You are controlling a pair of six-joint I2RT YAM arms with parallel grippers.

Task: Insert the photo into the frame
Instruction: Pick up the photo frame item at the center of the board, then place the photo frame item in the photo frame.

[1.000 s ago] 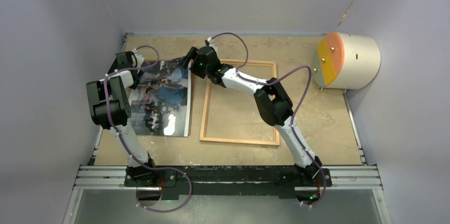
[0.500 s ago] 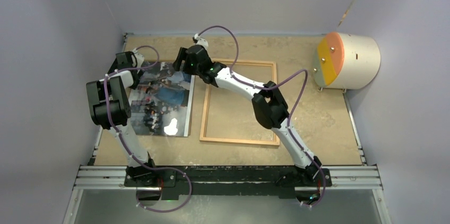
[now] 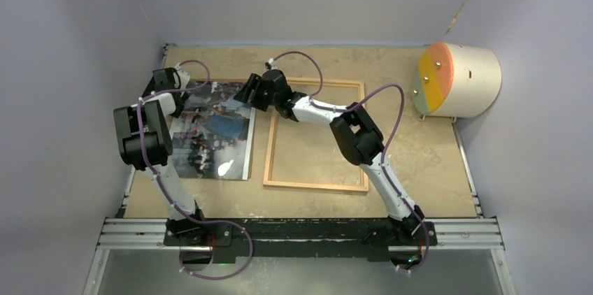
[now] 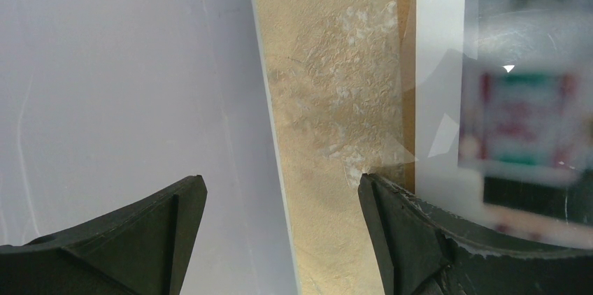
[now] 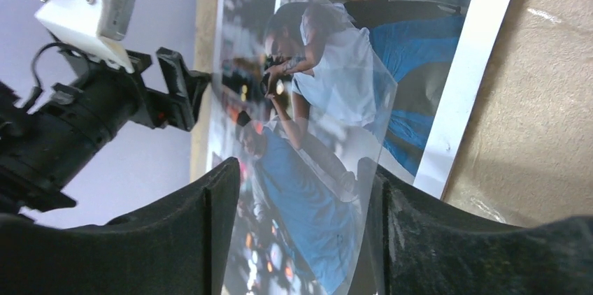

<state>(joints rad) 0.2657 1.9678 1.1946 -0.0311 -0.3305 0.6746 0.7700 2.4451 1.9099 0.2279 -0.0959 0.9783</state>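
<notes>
Notably, right arm crosses the frame; cream drum stands apart.

No word, label, brand or number could be read in any view. The photo on the table carried small bright patches that looked like signs, among them a red-and-green panel in the left wrist view, but every one was too blurred to make out.
</notes>
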